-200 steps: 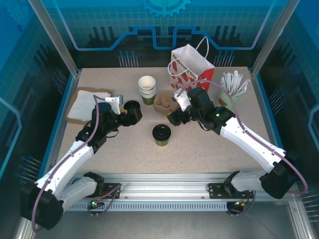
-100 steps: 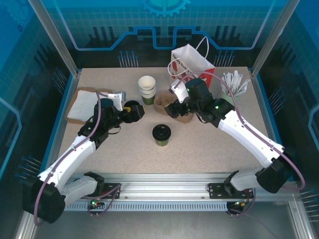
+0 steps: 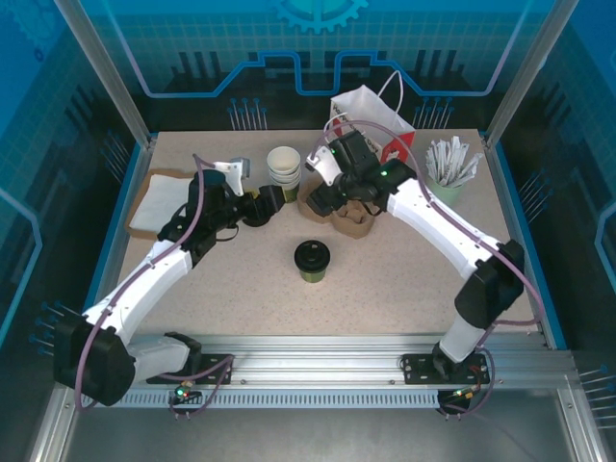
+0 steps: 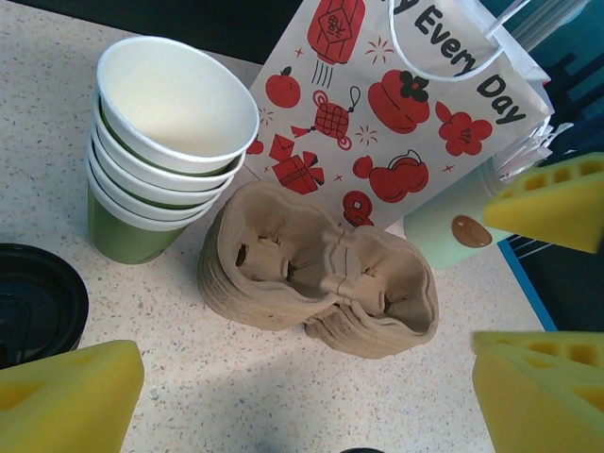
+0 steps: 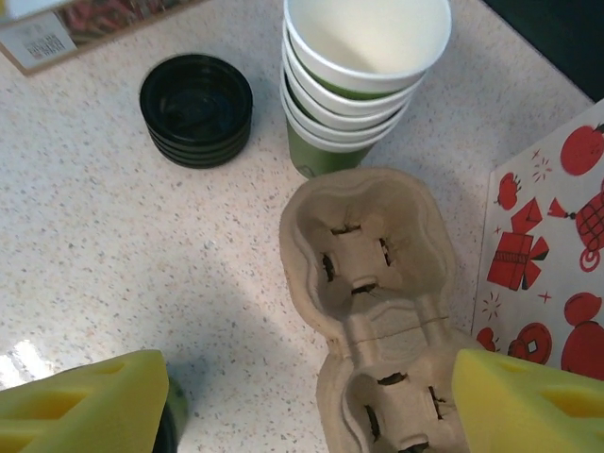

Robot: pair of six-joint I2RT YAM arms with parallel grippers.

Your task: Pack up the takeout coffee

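Observation:
The takeout coffee [image 3: 312, 260], a green cup with a black lid, stands alone in the middle of the table, nearer to me than both grippers. My left gripper [image 3: 262, 207] [image 4: 302, 401] is open and empty. It sits high beside the stack of lidless cups [image 3: 283, 168] [image 4: 165, 142] and points at the brown pulp cup carrier [image 3: 339, 210] [image 4: 321, 269]. Over the carrier's left end [image 5: 363, 255] hangs my right gripper [image 3: 320, 200] [image 5: 307, 406], open with nothing between its yellow fingers [image 5: 85, 406].
A white paper bag with red prints [image 3: 371, 125] [image 4: 396, 94] stands behind the carrier. Loose black lids [image 5: 196, 109] [image 4: 33, 302] lie left of the cup stack. A pale cup of white sticks [image 3: 448, 168] is at the back right, and napkins [image 3: 168, 197] at the left.
Both arms have swung towards the back of the table. The right gripper moved left over the carrier. The left gripper moved right, up to the cup stack. The coffee has not moved.

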